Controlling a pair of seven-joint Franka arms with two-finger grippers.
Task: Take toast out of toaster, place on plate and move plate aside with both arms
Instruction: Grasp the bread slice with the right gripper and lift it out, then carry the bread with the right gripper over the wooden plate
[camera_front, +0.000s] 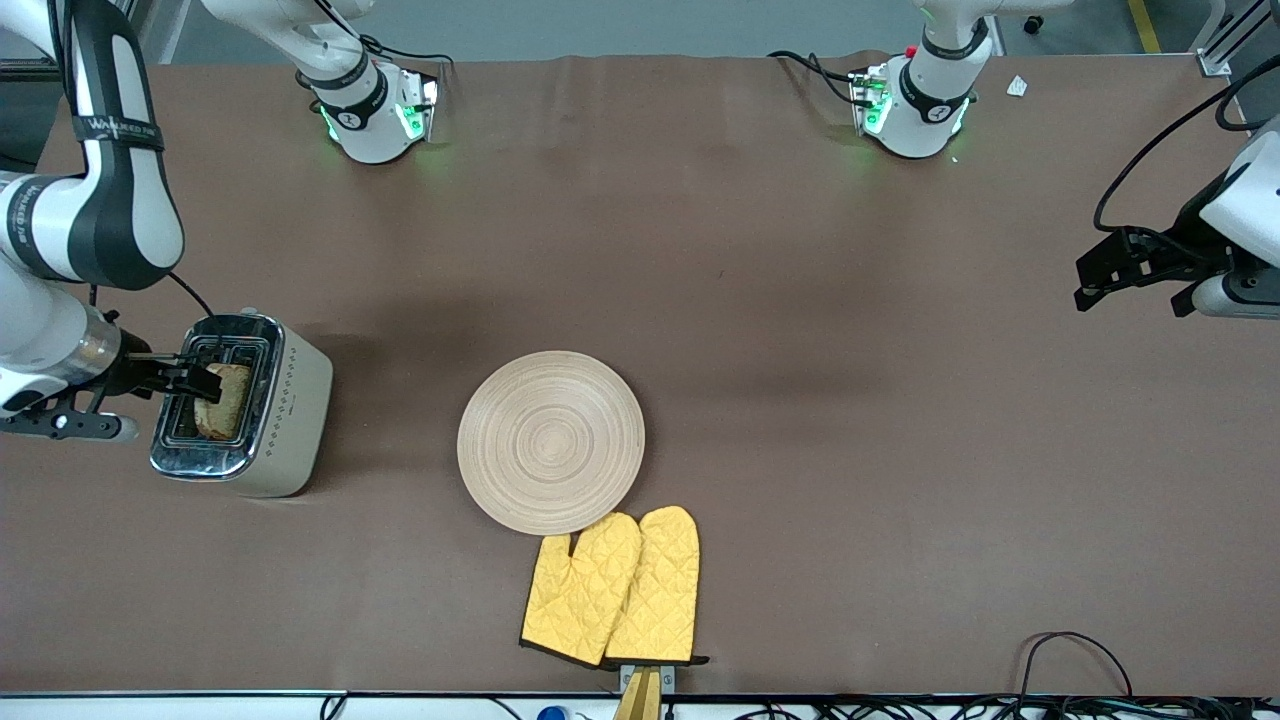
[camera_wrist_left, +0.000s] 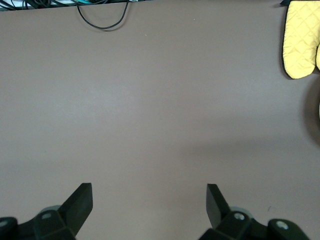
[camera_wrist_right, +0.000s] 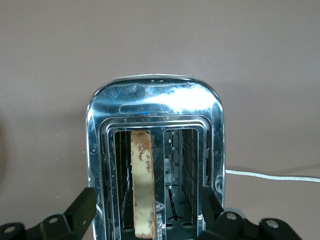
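Nothing of the task is finished yet, judging by how things lie.

Nearest the front camera: pair of yellow quilted oven mitts (camera_front: 612, 588), touching the rim of the round light wooden plate with ring grooves (camera_front: 551, 441). The plate sits mid-table on the brown table (camera_front: 850, 450) and carries nothing.

Toward the right arm's end, level with the plate: boxy cream-sided toaster with chrome top (camera_front: 245, 405). The brown wholegrain toast slice (camera_front: 224, 400) stands upright in one slot, top edge poking out; the other slot is vacant in the right wrist view (camera_wrist_right: 182, 175). A white cord (camera_wrist_right: 270, 175) trails off the toaster.

Right claw (camera_front: 195, 378) is over the toaster top, fingers spread on either side of the slots, not pinching the toast. Looks like the grasp stage.

Left claw (camera_wrist_left: 149, 200) hangs over bare table at the left arm's end, fingers spread wide, holding nothing; that arm waits.

Left to do: grip the toast, lift it out, set it on the plate, shift the plate aside with both arms.
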